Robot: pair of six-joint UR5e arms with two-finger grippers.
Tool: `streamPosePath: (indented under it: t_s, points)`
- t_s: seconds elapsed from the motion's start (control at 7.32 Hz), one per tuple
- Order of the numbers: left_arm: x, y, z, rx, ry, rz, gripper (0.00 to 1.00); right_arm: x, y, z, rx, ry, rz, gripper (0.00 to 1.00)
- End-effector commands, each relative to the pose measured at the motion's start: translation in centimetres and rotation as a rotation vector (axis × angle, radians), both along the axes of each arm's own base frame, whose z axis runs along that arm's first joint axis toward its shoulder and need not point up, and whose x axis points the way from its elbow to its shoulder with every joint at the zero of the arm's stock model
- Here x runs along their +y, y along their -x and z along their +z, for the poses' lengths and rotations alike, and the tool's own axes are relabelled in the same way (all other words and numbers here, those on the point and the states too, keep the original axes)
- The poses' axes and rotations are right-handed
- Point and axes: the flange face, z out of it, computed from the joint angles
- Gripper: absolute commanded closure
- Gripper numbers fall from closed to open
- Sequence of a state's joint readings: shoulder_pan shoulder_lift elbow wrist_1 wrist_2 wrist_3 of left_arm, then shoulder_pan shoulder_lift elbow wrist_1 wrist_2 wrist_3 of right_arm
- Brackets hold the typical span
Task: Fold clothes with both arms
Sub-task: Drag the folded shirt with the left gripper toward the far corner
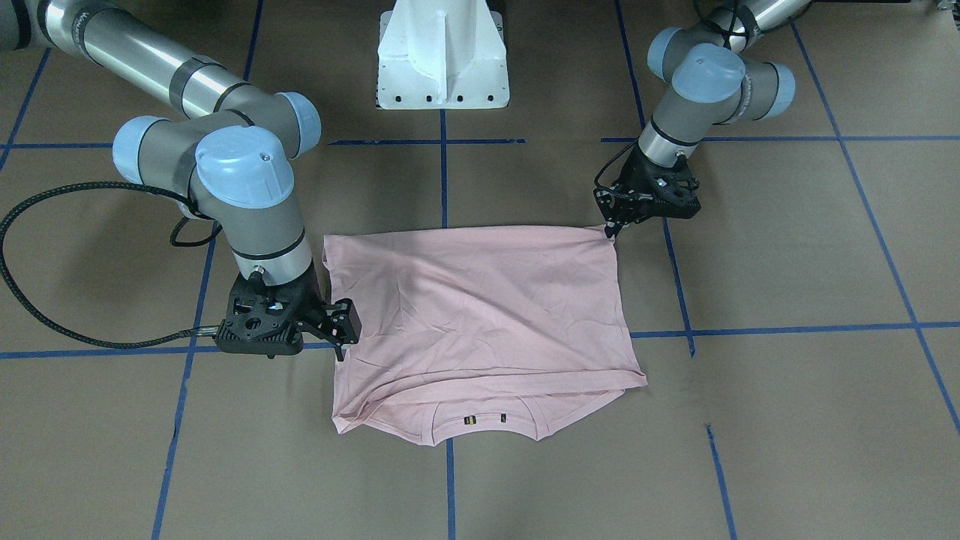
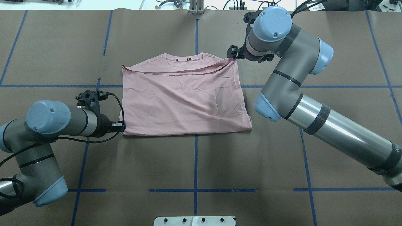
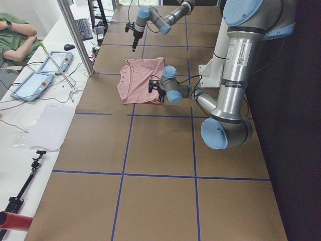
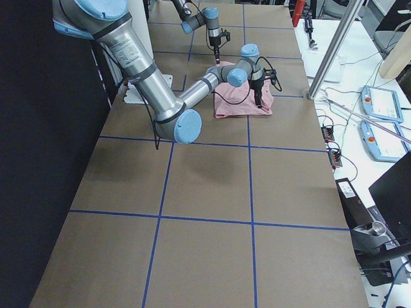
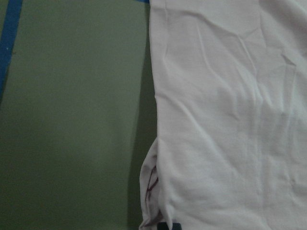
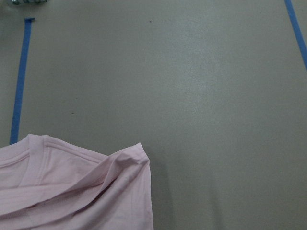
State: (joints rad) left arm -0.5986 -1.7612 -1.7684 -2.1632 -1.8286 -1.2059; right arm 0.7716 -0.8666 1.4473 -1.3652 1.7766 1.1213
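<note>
Brown bench [image 2: 141, 163] with blue tape lines carries a folded pink T-shirt [image 2: 182, 100] at its middle, collar far. Left claw [image 2: 122, 125] meets its near left corner, right claw [image 2: 232, 56] its far right corner; the left pinches the cloth, the right is open and empty.

A robotics lab: left arm [image 2: 56, 121] and right arm [image 2: 339, 131] flank a white pedestal [image 1: 442, 56] at a broad desk [image 3: 150, 150] papered brown and gridded with blue tape [image 3: 124, 173]. A white bench [image 3: 57, 40] along its far side carries teach pendants [image 3: 31, 85], a keyboard [image 3: 83, 28] and cables [image 3: 15, 103].
</note>
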Motion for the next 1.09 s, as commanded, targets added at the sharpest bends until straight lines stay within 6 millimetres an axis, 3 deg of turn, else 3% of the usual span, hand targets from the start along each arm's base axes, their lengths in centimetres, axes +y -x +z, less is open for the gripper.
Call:
streamPosePath:
  t_s: [0.0,0.14,0.27,0.41,0.55,0.68,0.82,0.96]
  points:
    - [-6.1,4.9,3.9,-0.118,-0.110,-0.016,1.00,0.0,0.0,0.3,0.003,0.003,0.000,0.00]
    - [-9.8,7.3,5.6,-0.170,-0.144,-0.035,1.00,0.0,0.0,0.3,0.002,0.004,0.001,0.00]
    - [-15.0,8.3,5.5,-0.209,-0.171,-0.062,1.00,0.0,0.0,0.4,0.004,0.004,0.002,0.00]
    - [-20.7,8.7,5.7,-0.236,-0.154,-0.107,1.00,0.0,0.0,0.4,0.005,0.005,0.002,0.00]
    - [-25.1,7.8,6.0,-0.267,-0.121,-0.126,1.00,0.0,0.0,0.4,0.004,0.004,0.002,0.00]
    - [-29.8,8.3,4.1,-0.316,-0.154,-0.151,1.00,0.0,-0.1,0.7,0.008,0.007,0.002,0.00]
    - [-33.0,7.5,3.9,-0.343,-0.167,-0.174,1.00,0.1,-0.1,0.7,0.006,0.006,0.002,0.00]
    - [-33.4,7.3,6.7,-0.335,-0.183,-0.180,1.00,0.1,-0.1,0.9,0.009,0.008,0.004,0.00]
